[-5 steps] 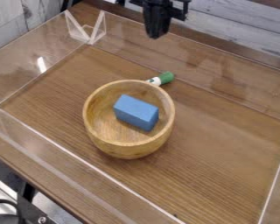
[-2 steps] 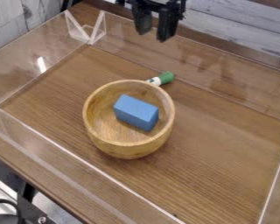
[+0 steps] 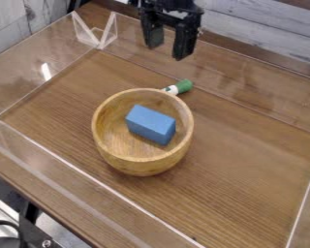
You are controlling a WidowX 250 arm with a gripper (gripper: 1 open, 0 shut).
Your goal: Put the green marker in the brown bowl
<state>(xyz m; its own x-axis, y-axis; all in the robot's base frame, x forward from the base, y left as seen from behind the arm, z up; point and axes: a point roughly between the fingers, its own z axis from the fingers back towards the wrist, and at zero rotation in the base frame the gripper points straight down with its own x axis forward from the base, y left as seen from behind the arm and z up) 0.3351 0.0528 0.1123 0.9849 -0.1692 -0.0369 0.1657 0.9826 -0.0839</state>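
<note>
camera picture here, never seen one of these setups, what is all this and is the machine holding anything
One view, looking down at a wooden table ringed by clear plastic walls. The black thing at the top is a robot arm's gripper, two fingers pointing down, spread open and holding nothing. Below it sits a brown bowl with a blue block inside. Just behind the bowl's far rim lies the green marker, mostly hidden, only its green end and a bit of white showing. It is still on the table, not in the bowl.

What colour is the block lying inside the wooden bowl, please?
Blue; the block in the bowl shows plainly in the camera view.
</note>
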